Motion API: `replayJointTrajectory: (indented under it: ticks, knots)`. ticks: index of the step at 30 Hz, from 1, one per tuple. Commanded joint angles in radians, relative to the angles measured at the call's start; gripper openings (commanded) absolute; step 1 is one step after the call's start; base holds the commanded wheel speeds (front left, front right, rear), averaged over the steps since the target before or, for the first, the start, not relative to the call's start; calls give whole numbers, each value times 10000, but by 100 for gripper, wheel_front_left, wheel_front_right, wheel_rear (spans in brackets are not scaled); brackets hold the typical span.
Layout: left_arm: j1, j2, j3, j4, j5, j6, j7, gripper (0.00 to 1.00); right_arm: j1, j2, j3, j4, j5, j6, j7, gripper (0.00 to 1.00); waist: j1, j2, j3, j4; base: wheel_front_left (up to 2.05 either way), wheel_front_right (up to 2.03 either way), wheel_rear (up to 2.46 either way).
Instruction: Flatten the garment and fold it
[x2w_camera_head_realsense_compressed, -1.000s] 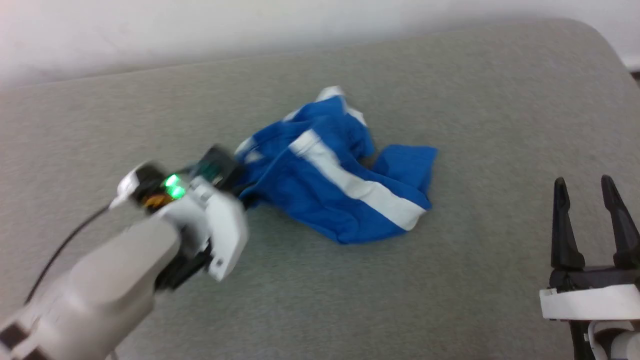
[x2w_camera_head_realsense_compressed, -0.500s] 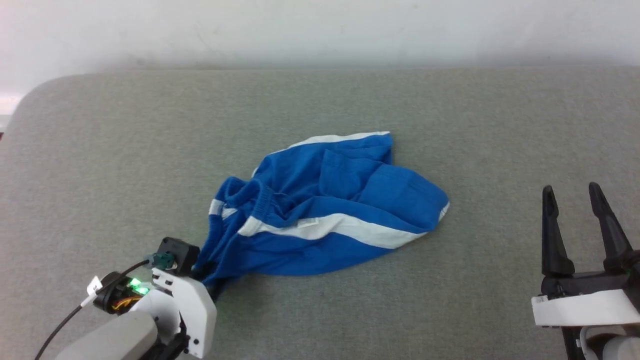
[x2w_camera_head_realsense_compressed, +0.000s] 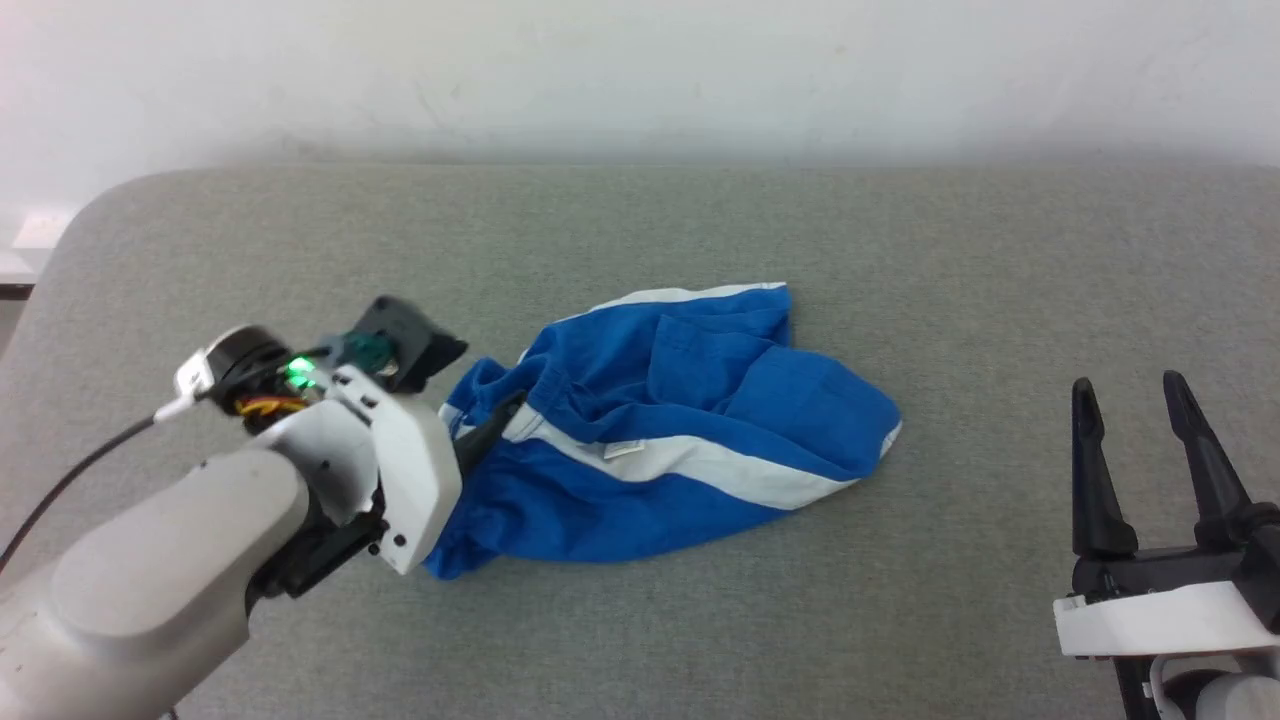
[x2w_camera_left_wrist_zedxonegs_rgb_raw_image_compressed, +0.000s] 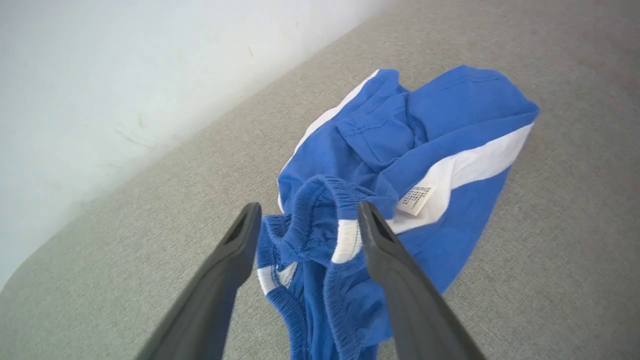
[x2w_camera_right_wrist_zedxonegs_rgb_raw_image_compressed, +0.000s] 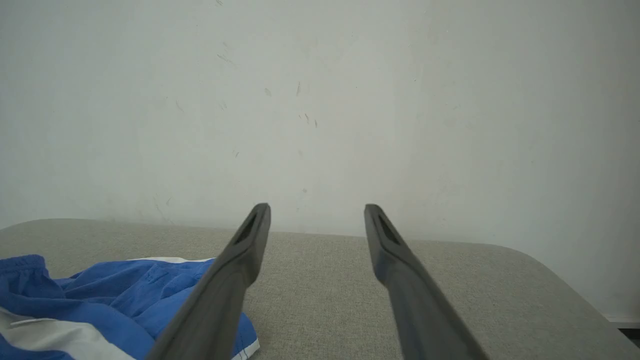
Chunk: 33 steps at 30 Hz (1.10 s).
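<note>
The garment (x2w_camera_head_realsense_compressed: 680, 440) is a pair of bright blue shorts with a broad white stripe, lying rumpled in the middle of the grey padded surface (x2w_camera_head_realsense_compressed: 700, 230). Its gathered waistband (x2w_camera_left_wrist_zedxonegs_rgb_raw_image_compressed: 320, 190) faces my left gripper (x2w_camera_head_realsense_compressed: 480, 435), and a small white tag (x2w_camera_left_wrist_zedxonegs_rgb_raw_image_compressed: 416, 200) shows on the stripe. In the left wrist view my left gripper (x2w_camera_left_wrist_zedxonegs_rgb_raw_image_compressed: 307, 212) is open, its fingers apart on either side of the waistband bunch, just above it. My right gripper (x2w_camera_head_realsense_compressed: 1125, 390) stands open at the lower right, well apart from the shorts (x2w_camera_right_wrist_zedxonegs_rgb_raw_image_compressed: 100, 300), with nothing between its fingers (x2w_camera_right_wrist_zedxonegs_rgb_raw_image_compressed: 250, 240).
A pale wall (x2w_camera_head_realsense_compressed: 640, 70) runs along the far edge of the surface. The surface's rounded left corner (x2w_camera_head_realsense_compressed: 90, 200) is near my left arm. Bare grey fabric (x2w_camera_head_realsense_compressed: 1000, 300) lies between the shorts and my right gripper.
My left gripper was shut on the waistband and dragged the shorts out toward the near left; it has now opened and lifted. The head camera shifted. The right gripper stayed open.
</note>
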Motion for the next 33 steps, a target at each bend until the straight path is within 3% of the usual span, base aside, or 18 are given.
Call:
replayJointTrajectory:
  ticks: [1,7,13,14,15,16,21,28,30,33]
  knots:
    - [-156,-78,-94,-3,21,-139,153,100,44,20,7,23,40,-19,-47,100,0,1,44,-122,0,0,0]
    - [-554,-514,-746,685,-189,-985,1517,100,-79,20,55,56,94,-19,-47,100,0,1,304,-505,0,0,0]
    - [-362,-1037,-1191,1933,-19,-1358,1887,100,-291,20,101,58,127,-19,-47,100,0,1,626,-900,0,0,0]
    - [-291,-1117,-1188,2027,-65,-1396,1722,67,-283,20,68,66,130,-19,-47,100,0,1,645,-934,0,0,0]
    - [-228,-1183,-1131,2103,-88,-1400,1462,18,-262,20,30,69,135,-19,-47,100,0,1,654,-946,0,0,0]
    - [-155,-1211,-1101,2166,-68,-1389,1233,0,-232,20,1,69,137,-19,-47,100,0,1,654,-949,0,0,0]
    - [329,-903,-722,1782,-66,-983,20,0,-41,20,-104,76,87,-19,-47,100,0,1,533,-782,0,0,0]
    - [2097,31,-410,291,-365,588,-1129,0,27,20,-139,14,-64,-19,-47,100,0,1,393,-244,0,0,0]
    - [2796,71,-577,-86,-500,960,-1264,0,46,20,-159,7,-93,-19,-47,100,0,1,380,-76,0,0,0]
    - [3689,-206,-870,-174,-734,1168,-1433,0,75,20,-122,17,-147,-19,-47,100,0,1,364,164,0,0,0]
